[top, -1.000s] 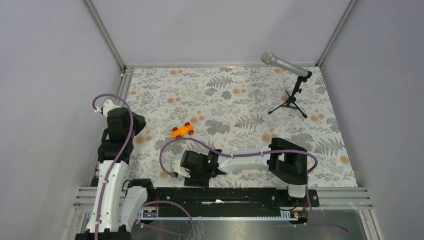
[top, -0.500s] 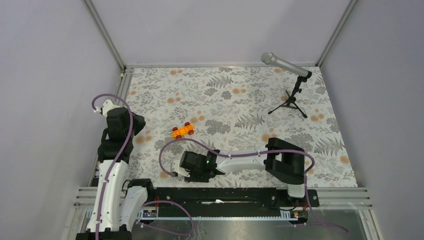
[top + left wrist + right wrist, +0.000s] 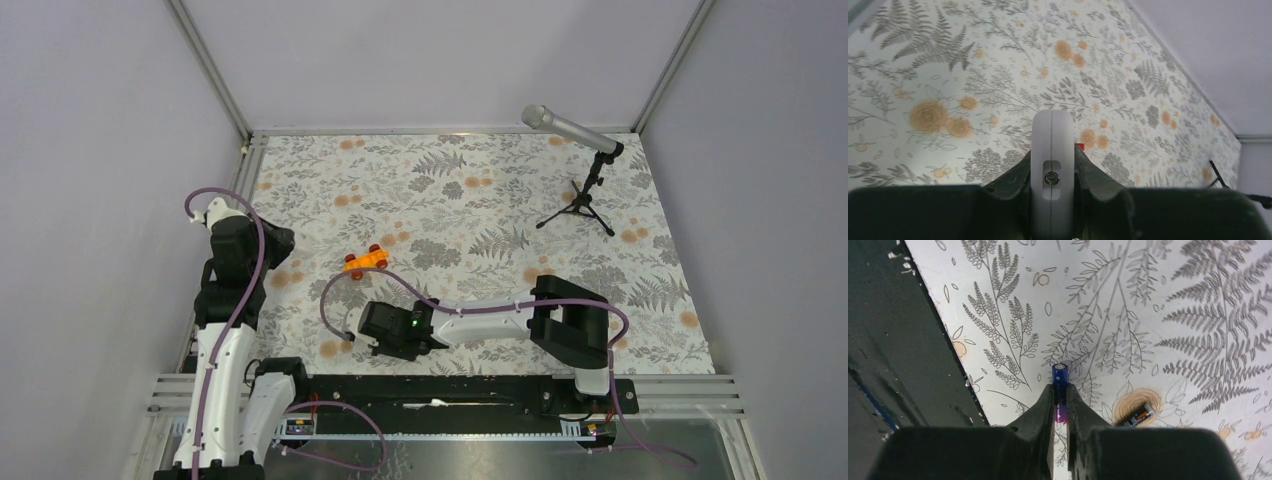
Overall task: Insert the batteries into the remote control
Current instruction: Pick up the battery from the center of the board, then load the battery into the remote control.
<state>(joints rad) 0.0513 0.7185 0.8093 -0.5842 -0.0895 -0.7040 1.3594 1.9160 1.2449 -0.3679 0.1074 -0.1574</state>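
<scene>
While the right claw (image 3: 1060, 389) stands shut on the blue-purple battery (image 3: 1060, 373), one capped end poking out past the fingertips, we judge the pick made and the carry to be the step in hand. This pair sits near the near edge of the worktop (image 3: 1158, 295), left of the middle. The dark battery (image 3: 1138, 414) lies flat on an orange flower just right of that claw, apart from it.

The left claw (image 3: 1052, 156) is closed on the remote control (image 3: 1051, 132), held edge-on over the left side of the worktop. We cannot see the side that takes the cells.

Notes for the move:
- Lift straight up first, so the dark battery is not knocked.
- Polarity of the leading end cannot be told; check before seating.
- Turn the handset so its open side faces the incoming cell.
- Bring the cell in parallel to its slot, slowly.

Risk, in our judgement: a thin round cell may pivot in the pinch under side load.
</scene>
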